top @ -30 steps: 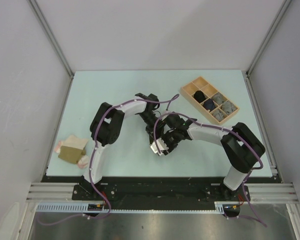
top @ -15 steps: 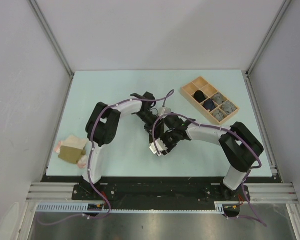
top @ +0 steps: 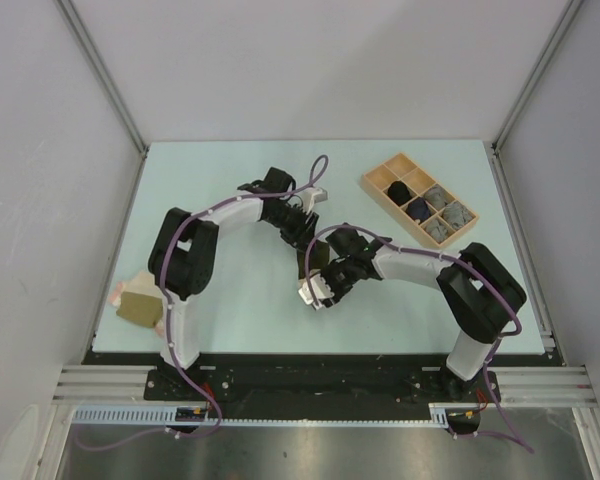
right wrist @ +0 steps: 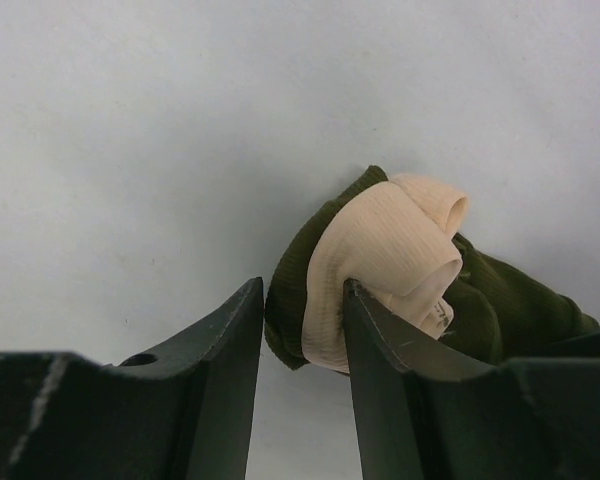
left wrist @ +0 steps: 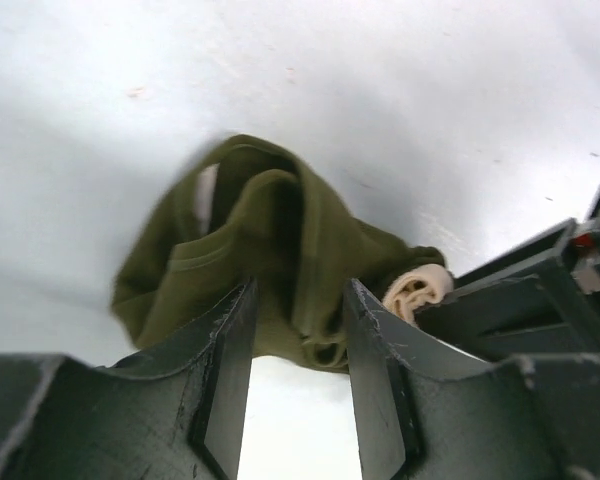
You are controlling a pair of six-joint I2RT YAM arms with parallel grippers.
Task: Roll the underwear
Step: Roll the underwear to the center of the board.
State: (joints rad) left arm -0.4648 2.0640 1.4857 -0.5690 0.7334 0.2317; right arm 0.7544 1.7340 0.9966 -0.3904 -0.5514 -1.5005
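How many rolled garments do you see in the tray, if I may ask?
5 in the tray: a black roll, a navy roll and three grey rolls, in adjoining compartments. None looks hidden, though they are small.

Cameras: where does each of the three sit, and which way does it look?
Top external: overhead behind the bases, looking down at the table; left arm and right arm show.
Left wrist: on that arm's wrist, looking along its fingers at the olive underwear.
Right wrist: likewise, past its own fingers at the beige piece.
Shared: both wrist views show olive underwear and beige piece.
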